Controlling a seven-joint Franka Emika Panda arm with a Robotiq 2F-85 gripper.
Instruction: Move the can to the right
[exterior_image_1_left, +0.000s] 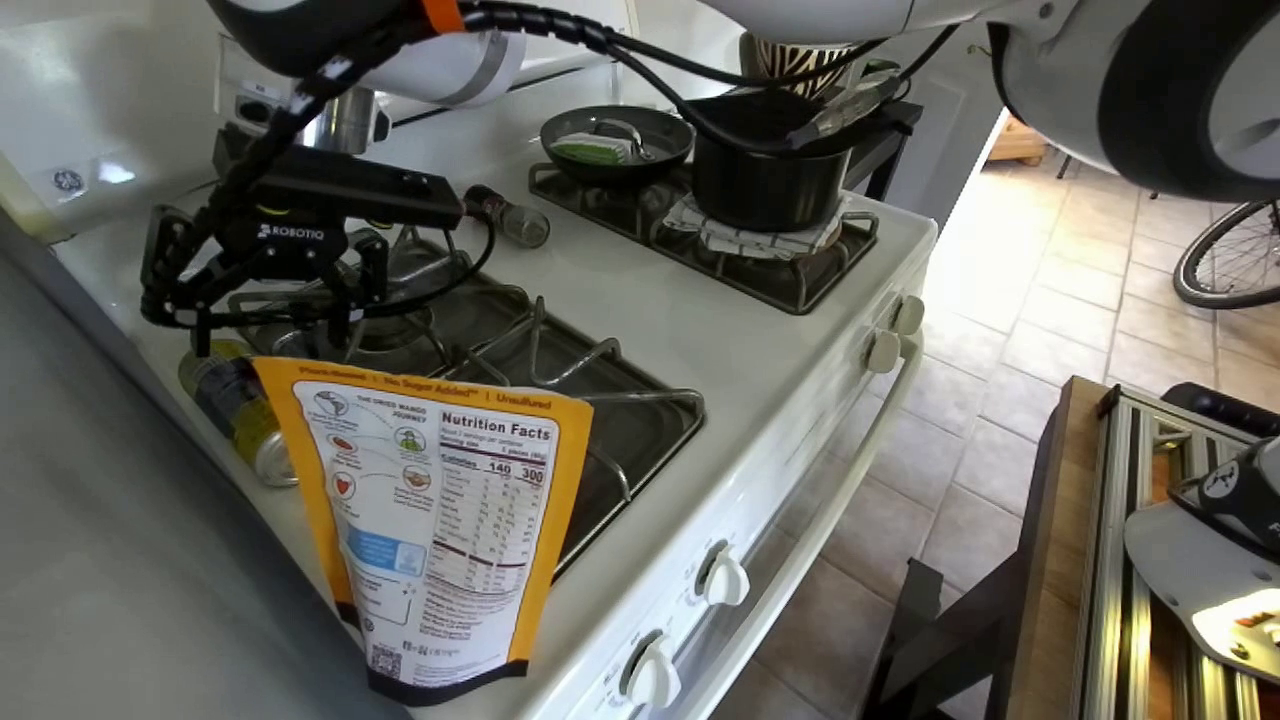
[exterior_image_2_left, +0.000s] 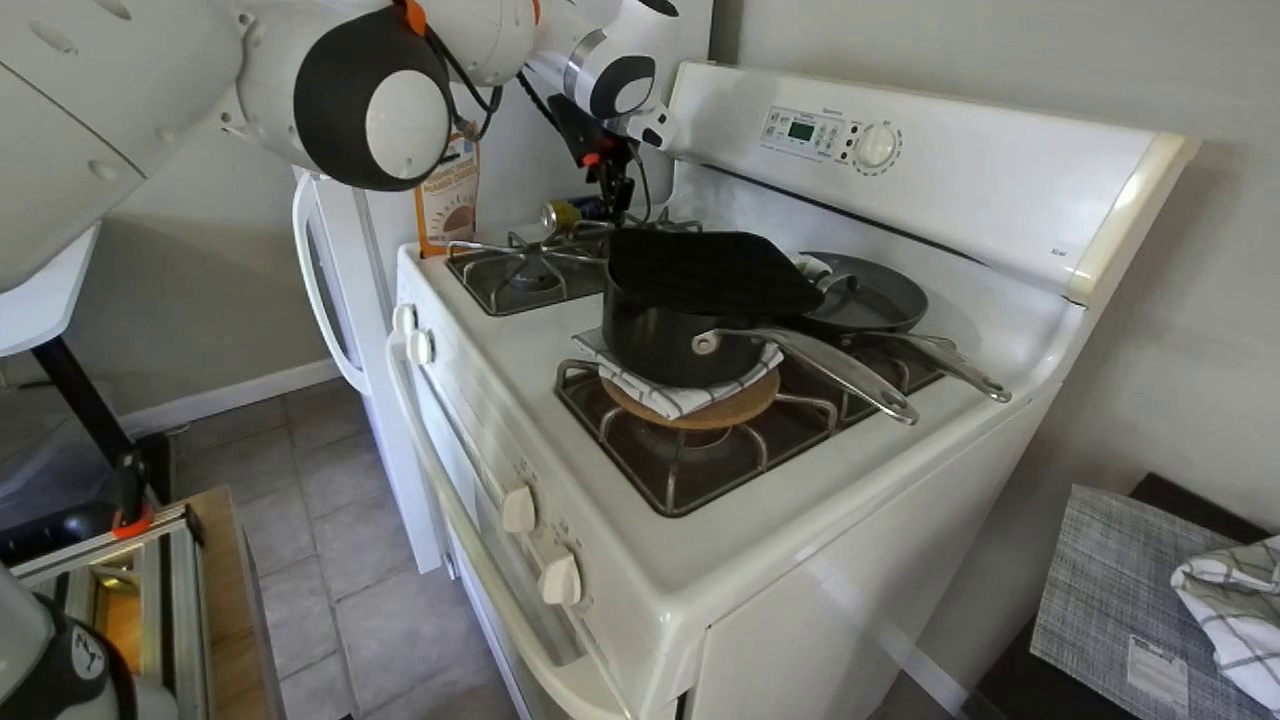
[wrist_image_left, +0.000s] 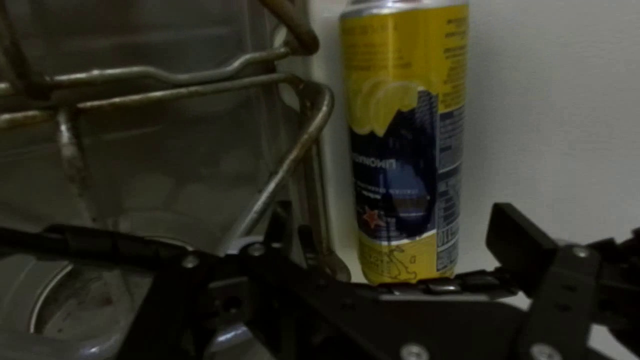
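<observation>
Wrist view, shiny cylindrical can (wrist_image_left: 405, 145), bent metal grate (wrist_image_left: 287, 170), spread blocky fingers (wrist_image_left: 522, 240)

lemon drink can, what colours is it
The lemon drink can is mostly yellow and dark blue, clearest in the wrist view.

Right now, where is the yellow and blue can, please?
In an exterior view, the can lies at left on the stove top, partly hidden behind the yellow packet. In the wrist view, it is right of the burner grate.

White stovetop (exterior_image_1_left: 680, 315): grates (exterior_image_1_left: 535, 345) left and right, small bottle (exterior_image_1_left: 522, 224) lying between; at left, can (exterior_image_1_left: 238, 408) on side, yellow packet (exterior_image_1_left: 440, 530) standing.
</observation>
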